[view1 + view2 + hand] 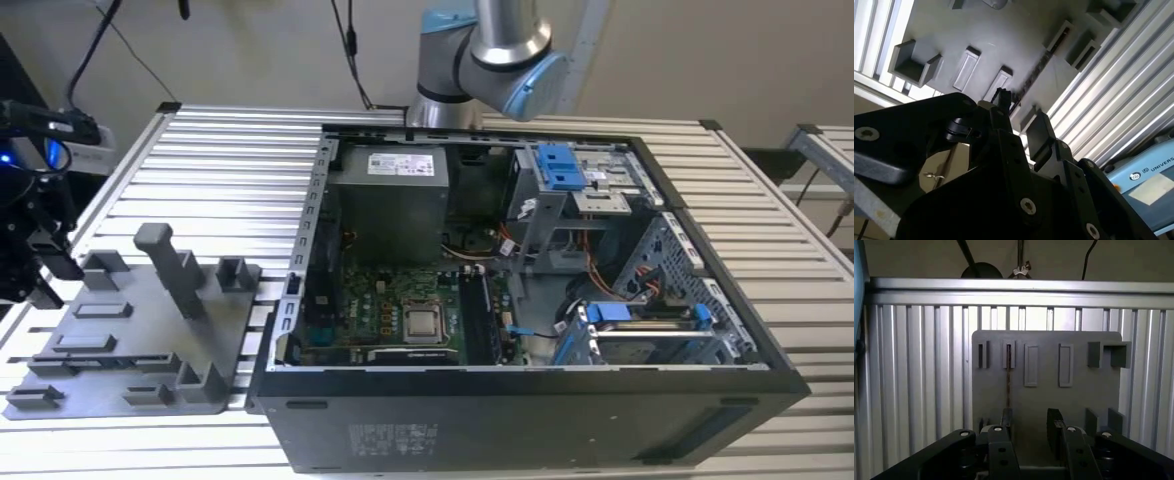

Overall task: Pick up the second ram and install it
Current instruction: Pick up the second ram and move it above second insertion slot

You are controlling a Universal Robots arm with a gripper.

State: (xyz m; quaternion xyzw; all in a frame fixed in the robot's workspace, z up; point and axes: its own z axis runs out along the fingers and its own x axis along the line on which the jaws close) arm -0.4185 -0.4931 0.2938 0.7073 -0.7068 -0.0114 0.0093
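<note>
Presently, in the exterior view, the tool (43,262) hangs over the grey plate (134,350) on the table (227,170), well apart from the open case (534,430).

In the second wrist view, the tool (1019,112) is part open, with nothing between its fingers (1038,132). The ram (1033,72) stands on edge in a slot of the plate (1004,40) and runs away ahead of the tool. Its near end lies just beside one fingertip; whether they touch cannot be determined.

In the first wrist view, the tool (1030,415) likewise shows a moderate gap and no load. The ram (1008,375) runs straight ahead of it, in line with one finger (1006,419) rather than centred in the gap.

Assessment: the pick-up step is in hand, at the approach stage. No grasp has been made and installation has not begun. The next move calls for a small sideways correction, so that the thin board falls between the jaws. After that it calls for closure square on the flat faces. A board standing on edge is likely to tip or bind in its slot if caught off-centre.
</note>
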